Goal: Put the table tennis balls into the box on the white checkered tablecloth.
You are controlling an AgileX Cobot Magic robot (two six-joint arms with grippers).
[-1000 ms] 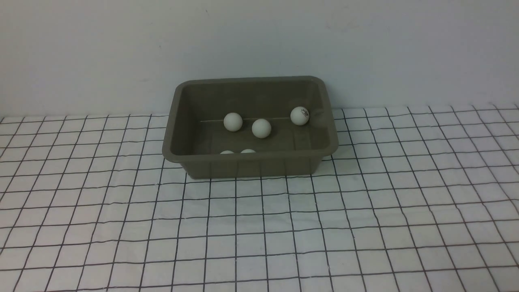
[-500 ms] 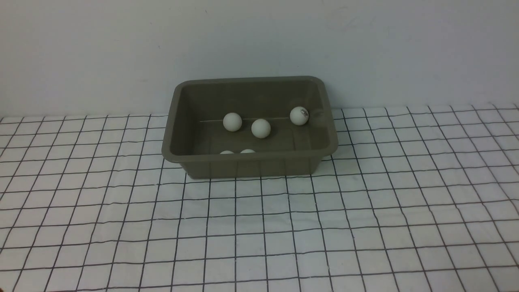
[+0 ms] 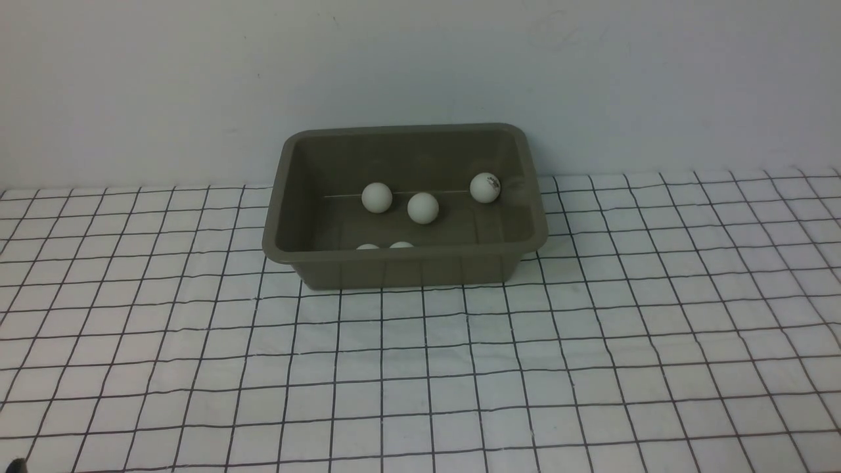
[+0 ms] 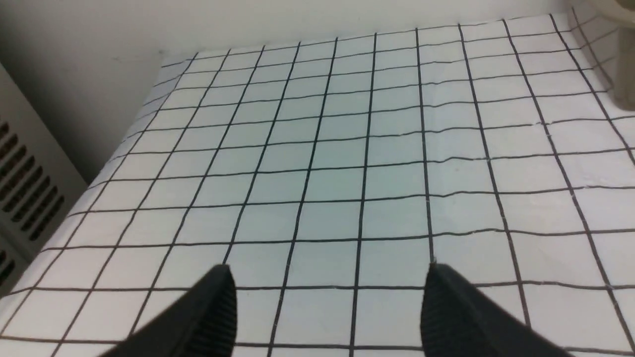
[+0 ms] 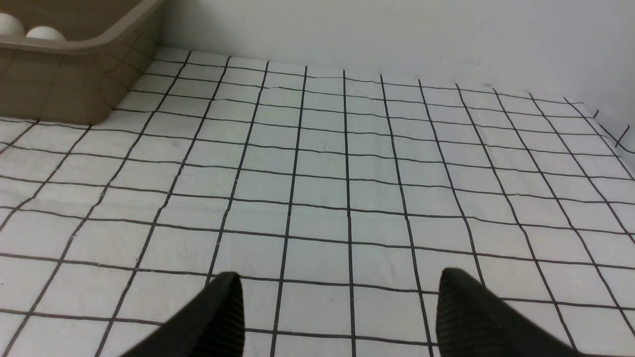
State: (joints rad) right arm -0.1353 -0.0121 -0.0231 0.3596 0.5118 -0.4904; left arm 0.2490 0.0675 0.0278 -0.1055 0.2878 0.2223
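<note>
The olive-brown box [image 3: 407,268] stands on the white checkered tablecloth [image 3: 420,368] at the back centre. Inside it lie several white table tennis balls: one [image 3: 376,197], one [image 3: 422,207], one with a dark logo [image 3: 485,187], and two half hidden behind the near wall [image 3: 368,247] [image 3: 401,245]. The box corner [image 5: 74,84] with two balls [image 5: 44,33] shows in the right wrist view. My left gripper [image 4: 330,277] is open and empty over bare cloth. My right gripper [image 5: 340,282] is open and empty over bare cloth.
A pale wall runs behind the cloth [image 3: 420,66]. A grey vented panel [image 4: 25,178] stands beside the cloth's edge in the left wrist view. An edge of the box [image 4: 622,49] shows at that view's corner.
A small dark tip has come into the front view's bottom left corner. The box and balls have not moved.
</note>
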